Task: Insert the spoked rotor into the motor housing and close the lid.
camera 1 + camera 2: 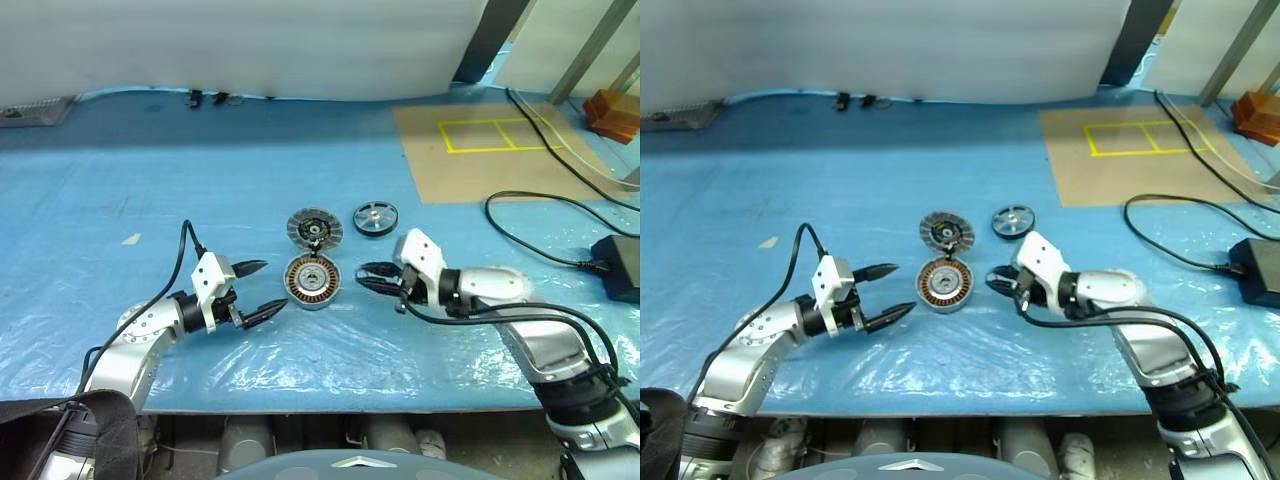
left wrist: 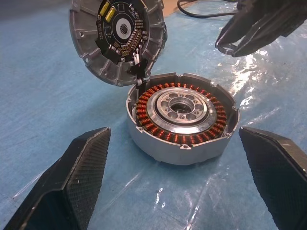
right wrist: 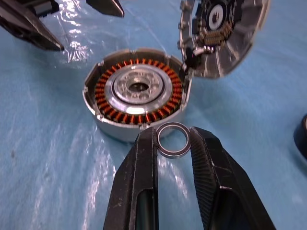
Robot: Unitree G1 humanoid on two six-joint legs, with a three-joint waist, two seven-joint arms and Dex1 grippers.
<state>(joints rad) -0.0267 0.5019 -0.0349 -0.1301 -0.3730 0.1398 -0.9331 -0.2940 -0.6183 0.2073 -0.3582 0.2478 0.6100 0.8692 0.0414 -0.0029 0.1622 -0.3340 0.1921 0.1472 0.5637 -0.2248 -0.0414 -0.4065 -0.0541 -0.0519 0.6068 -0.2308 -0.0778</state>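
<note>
As my right pincer (image 3: 173, 140) pinches a small metal ring (image 3: 173, 139) just short of the housing (image 3: 136, 92), my left pincer (image 2: 175, 143) stands spread wide on the housing's far side. The lid (image 3: 223, 33) leans tilted against the housing; the rotor (image 1: 375, 218) lies apart, beyond my right pincer.

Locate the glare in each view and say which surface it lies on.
Left eye view: white patches on the sheet in front of the housing. Left wrist view: bright spots on the sheet between the right gripper and the housing. Right wrist view: pale streaks on the sheet beside the held ring.
</note>
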